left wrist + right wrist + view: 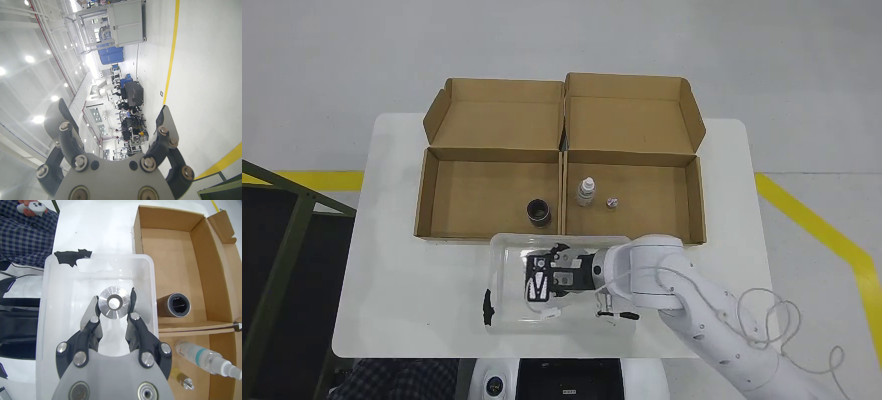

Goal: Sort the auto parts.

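In the right wrist view a flat metal ring [114,314] with a centre hole is seen against the clear plastic bin [154,279]. My right gripper [114,298] is shut on the ring, one pad against each side of its rim. From above, this gripper [537,280] is at the bin [504,245] at the table's front. I cannot tell whether the ring rests on the bin floor. My left gripper [113,115] is open and holds nothing, pointing out at the room away from the table.
Two open cardboard boxes stand behind the bin. The left box [472,195] holds a black cylinder [539,211]. The right box [652,200] holds a spray bottle [586,190] and a small metal part [612,201]. Black tape [486,307] marks the bin's corner.
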Robot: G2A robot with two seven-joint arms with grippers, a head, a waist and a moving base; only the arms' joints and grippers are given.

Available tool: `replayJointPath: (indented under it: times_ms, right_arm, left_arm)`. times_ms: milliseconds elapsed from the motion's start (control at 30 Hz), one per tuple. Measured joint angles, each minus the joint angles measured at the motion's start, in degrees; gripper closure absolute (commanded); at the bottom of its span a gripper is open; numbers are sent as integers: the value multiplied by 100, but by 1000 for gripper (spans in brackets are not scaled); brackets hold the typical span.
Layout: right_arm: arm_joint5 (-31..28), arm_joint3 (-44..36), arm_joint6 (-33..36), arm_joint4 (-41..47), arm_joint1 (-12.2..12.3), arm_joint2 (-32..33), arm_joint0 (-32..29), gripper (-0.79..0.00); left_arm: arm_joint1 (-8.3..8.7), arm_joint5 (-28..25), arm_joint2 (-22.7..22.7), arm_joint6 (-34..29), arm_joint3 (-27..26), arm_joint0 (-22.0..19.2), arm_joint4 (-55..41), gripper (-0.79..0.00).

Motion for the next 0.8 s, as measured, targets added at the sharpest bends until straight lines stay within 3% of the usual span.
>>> replayJointPath:
  times_ms: [800]
  right_arm:
    - [-115,-448,-655,584,226,934,-319,0]
  left_arm:
    - [0,0,0,0,0,0,0,-785]
